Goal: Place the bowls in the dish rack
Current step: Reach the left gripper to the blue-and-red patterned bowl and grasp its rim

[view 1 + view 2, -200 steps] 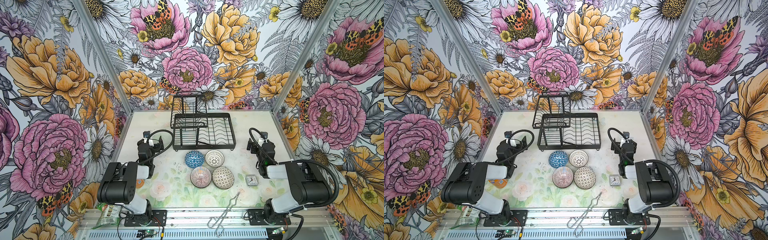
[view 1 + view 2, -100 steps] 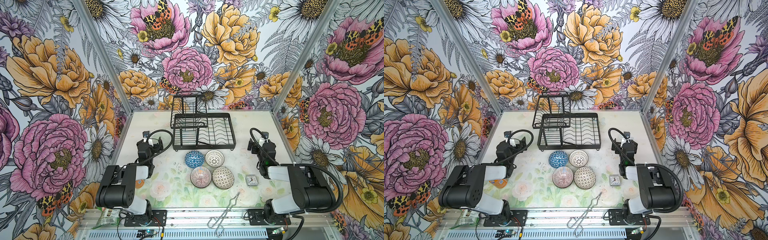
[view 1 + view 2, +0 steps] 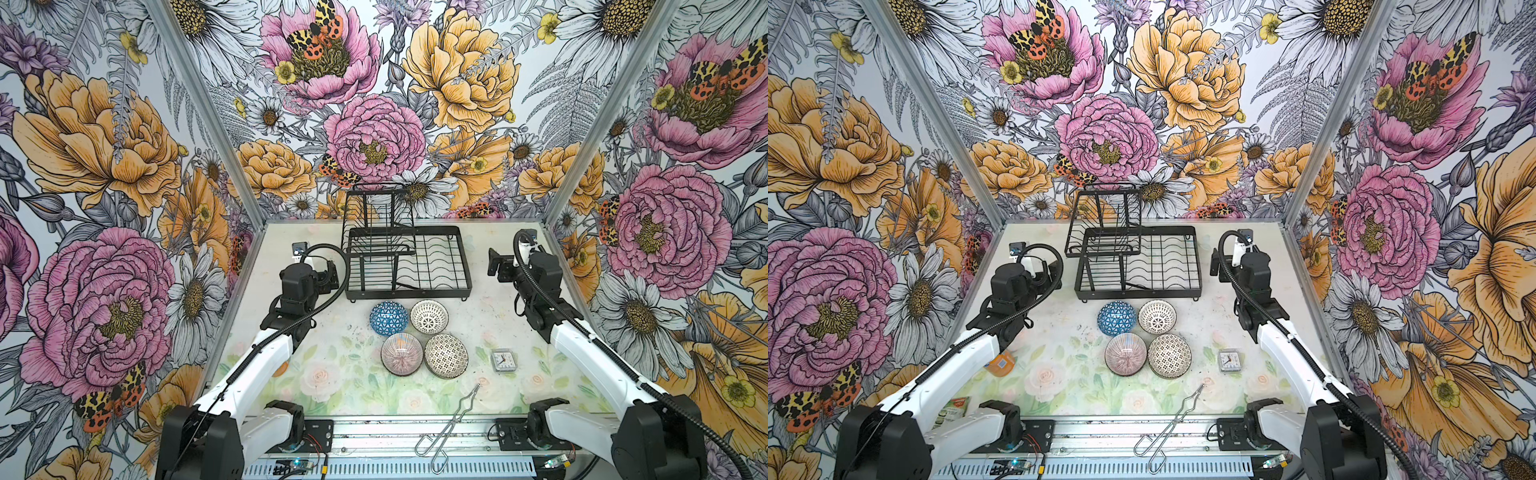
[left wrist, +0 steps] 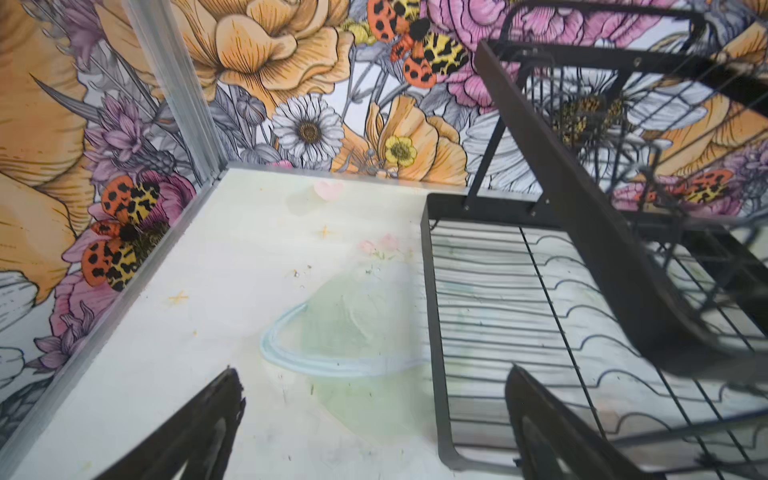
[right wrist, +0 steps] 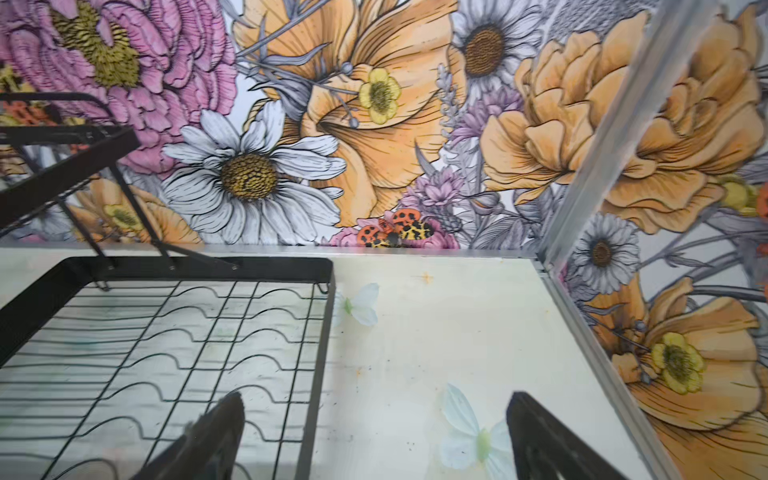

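Note:
Four bowls sit in a square cluster in front of the dish rack (image 3: 407, 294) (image 3: 1138, 293) in both top views: blue triangles (image 3: 388, 318) (image 3: 1116, 318), black-white dots (image 3: 429, 316) (image 3: 1157, 316), pink stripes (image 3: 402, 354) (image 3: 1125, 354) and black-white mosaic (image 3: 446, 355) (image 3: 1169, 355). My left gripper (image 3: 329, 275) (image 4: 372, 374) hovers open by the rack's left side. My right gripper (image 3: 496, 266) (image 5: 374, 397) stands open off the rack's right rim (image 5: 318, 374). Neither holds anything.
A small square clock (image 3: 503, 359) lies right of the bowls. Metal tongs (image 3: 451, 419) rest at the table's front edge. An orange item (image 3: 1000, 363) shows under the left arm, a green packet (image 3: 955, 409) near its base. Flowered walls close three sides.
Both arms have unfolded from their bases and now stretch out long, with the wrists a little farther back. The bowls and rack have not moved.

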Controlling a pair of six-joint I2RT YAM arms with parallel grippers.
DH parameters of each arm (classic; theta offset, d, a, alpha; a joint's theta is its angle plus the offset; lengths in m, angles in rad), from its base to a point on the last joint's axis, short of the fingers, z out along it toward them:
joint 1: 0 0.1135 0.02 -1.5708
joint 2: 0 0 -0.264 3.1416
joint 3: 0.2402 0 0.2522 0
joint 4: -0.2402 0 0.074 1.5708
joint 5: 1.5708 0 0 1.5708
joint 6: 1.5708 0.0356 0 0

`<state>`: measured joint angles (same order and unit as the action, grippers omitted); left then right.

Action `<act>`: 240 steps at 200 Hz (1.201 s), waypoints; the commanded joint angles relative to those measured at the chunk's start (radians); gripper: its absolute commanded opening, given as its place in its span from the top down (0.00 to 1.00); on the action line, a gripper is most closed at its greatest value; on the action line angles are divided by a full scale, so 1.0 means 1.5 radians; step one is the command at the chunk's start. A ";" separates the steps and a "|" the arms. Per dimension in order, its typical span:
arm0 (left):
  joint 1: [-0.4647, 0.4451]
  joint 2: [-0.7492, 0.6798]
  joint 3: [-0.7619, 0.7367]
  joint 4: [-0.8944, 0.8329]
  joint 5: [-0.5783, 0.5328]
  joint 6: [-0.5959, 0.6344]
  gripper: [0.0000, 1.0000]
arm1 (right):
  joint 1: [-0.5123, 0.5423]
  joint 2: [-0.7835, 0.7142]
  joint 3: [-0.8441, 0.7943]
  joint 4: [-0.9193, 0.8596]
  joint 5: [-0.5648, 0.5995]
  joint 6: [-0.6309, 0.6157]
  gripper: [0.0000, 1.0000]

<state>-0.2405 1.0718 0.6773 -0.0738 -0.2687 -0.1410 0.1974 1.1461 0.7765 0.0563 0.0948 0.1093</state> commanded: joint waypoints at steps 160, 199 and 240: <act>-0.144 0.166 -0.003 -0.104 0.274 -0.207 0.01 | 0.102 0.158 0.178 -0.195 -0.169 0.009 0.01; -0.155 0.235 0.019 -0.096 0.284 -0.204 0.07 | 0.108 0.169 0.180 -0.196 -0.167 0.008 0.01; -0.163 0.260 0.029 -0.094 0.274 -0.206 0.19 | 0.109 0.173 0.181 -0.196 -0.164 0.008 0.01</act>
<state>-0.4744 1.4563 0.6834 -0.2512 0.1287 -0.4435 0.3546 1.3956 1.0180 -0.2359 -0.1448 0.1131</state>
